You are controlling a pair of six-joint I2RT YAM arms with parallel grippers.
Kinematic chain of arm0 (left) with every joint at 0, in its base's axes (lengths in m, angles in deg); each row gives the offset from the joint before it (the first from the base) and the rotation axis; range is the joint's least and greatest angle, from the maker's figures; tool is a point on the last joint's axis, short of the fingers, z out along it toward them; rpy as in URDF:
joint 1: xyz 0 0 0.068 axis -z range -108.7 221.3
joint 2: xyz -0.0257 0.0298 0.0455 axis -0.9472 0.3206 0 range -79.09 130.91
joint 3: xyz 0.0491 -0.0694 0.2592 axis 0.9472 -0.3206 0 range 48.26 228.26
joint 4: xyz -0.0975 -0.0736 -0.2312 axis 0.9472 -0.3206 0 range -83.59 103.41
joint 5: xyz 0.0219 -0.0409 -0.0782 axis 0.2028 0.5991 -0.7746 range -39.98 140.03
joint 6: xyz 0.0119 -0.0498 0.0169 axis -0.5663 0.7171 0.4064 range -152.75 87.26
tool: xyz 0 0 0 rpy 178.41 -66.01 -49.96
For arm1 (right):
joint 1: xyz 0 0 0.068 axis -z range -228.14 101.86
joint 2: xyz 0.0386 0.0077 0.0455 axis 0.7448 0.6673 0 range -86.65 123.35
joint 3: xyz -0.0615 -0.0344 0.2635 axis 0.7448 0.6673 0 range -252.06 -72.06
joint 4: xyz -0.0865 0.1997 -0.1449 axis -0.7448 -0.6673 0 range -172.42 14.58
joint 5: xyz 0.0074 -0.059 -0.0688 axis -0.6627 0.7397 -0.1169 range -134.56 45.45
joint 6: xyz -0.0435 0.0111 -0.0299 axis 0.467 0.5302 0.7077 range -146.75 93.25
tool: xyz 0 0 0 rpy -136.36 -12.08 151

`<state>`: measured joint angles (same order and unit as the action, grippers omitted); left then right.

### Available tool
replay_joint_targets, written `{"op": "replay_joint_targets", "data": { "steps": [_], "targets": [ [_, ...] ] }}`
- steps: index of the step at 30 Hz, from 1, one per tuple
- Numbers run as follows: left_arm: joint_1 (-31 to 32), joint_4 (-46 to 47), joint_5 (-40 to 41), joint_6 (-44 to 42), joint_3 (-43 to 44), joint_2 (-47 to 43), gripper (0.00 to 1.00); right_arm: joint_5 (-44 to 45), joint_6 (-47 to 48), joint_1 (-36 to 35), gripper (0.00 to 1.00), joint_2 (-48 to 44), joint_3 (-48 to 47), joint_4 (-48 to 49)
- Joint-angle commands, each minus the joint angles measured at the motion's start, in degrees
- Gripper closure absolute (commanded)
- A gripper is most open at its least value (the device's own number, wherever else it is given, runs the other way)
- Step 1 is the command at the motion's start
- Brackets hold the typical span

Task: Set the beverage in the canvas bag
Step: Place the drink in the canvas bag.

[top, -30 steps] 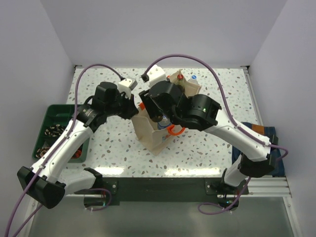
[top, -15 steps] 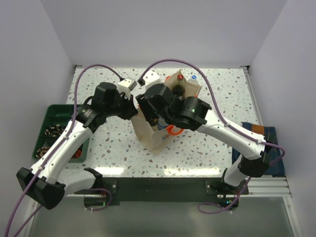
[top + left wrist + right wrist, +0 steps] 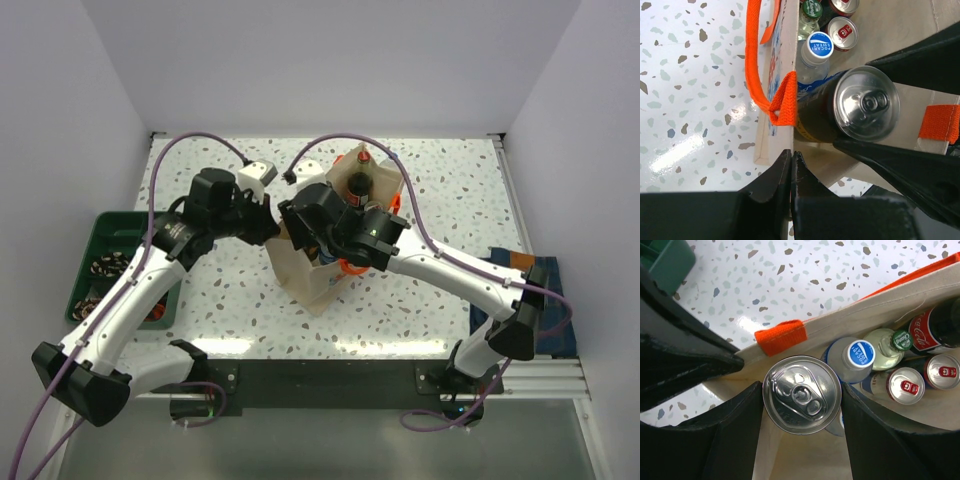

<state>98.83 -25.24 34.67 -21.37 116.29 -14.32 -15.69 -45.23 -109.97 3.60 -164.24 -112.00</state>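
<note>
Reaching over bag [image 3: 865,302], R pincer [image 3: 802,407] clamping can [image 3: 800,390]

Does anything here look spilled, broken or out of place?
Nothing stands out. The drinks in the bag are all capped or sealed, no liquid shows on the table, and the right gripper holds an unopened can at the bag's mouth.

Plain pale lilac walls [image 3: 330,60] on three sides, white speckled terrazzo tabletop [image 3: 460,190], soft overhead glare on its surface
</note>
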Motion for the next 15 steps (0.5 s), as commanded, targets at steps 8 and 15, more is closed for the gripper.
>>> {"op": "replay_joint_targets", "data": {
  "steps": [8,15],
  "targets": [
    [0.24,0.86,-3.63,-1.44,0.53,-3.95,1.0,-1.88,-2.88,3.29,1.0,-3.16,1.04,13.11],
    [0.24,1.39,-3.02,-1.62,0.61,-3.51,1.0,-4.51,-2.35,3.2,1.0,-1.84,2.09,13.2]
  ]
}}
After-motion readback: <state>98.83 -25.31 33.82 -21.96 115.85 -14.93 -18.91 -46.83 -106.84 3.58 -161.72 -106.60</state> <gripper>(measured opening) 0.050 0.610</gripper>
